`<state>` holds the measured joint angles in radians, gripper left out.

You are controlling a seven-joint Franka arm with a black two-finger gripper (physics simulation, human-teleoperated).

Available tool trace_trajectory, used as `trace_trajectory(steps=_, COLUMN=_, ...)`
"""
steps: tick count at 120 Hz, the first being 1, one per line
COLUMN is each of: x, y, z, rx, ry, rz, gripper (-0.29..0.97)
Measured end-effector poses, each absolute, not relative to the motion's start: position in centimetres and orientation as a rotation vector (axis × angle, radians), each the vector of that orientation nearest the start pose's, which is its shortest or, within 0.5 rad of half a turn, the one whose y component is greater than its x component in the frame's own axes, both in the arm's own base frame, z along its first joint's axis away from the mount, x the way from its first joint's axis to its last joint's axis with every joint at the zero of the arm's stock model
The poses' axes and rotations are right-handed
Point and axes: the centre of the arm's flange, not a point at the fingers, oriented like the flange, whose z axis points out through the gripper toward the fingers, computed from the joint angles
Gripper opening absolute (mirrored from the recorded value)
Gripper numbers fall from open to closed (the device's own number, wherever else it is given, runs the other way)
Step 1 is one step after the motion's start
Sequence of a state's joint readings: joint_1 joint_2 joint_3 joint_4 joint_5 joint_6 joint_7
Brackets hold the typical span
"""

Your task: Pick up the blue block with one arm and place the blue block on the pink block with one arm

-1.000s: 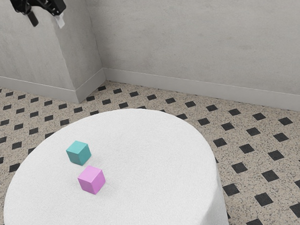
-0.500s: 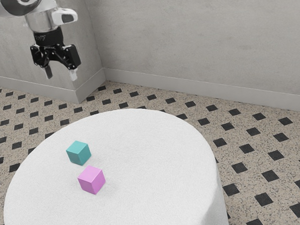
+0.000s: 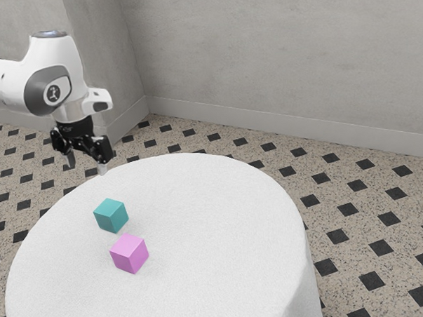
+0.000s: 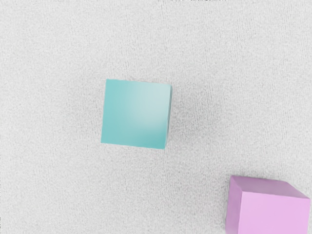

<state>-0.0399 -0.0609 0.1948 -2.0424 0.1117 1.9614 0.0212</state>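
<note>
From my station I see a round bench draped in a white, finely textured cloth that hangs down over its edge. In the wrist view the same grainy white surface lies below. The floor is speckled beige tile set with small black diamonds. Grey plaster walls rise behind, a pale baseboard along their foot, and a wall corner juts out at the exterior view's left.

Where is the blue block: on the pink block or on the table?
On the table, flat. The blue block sits beside the pink block, a gap between them; the open gripper holds nothing.
</note>
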Motion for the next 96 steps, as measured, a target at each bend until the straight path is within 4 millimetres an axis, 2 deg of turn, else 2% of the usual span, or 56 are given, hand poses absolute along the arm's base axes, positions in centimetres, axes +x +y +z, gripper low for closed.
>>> trace_trajectory(steps=17, x=52.6, y=9.5, z=44.3, rx=-3.025, ry=-0.058, rz=0.016, gripper=0.68)
trace_trajectory(steps=42, x=52.1, y=11.4, z=39.6, rx=-3.018, ry=0.005, rz=0.012, gripper=0.68)
trace_trajectory(steps=66, x=52.4, y=13.0, z=36.2, rx=-3.012, ry=0.035, rz=0.018, gripper=0.68)
trace_trajectory(steps=86, x=54.0, y=11.2, z=35.1, rx=-3.013, ry=0.12, rz=-0.013, gripper=0.68)
trace_trajectory(steps=96, x=54.2, y=11.3, z=34.5, rx=-3.02, ry=0.123, rz=-0.016, gripper=0.68)
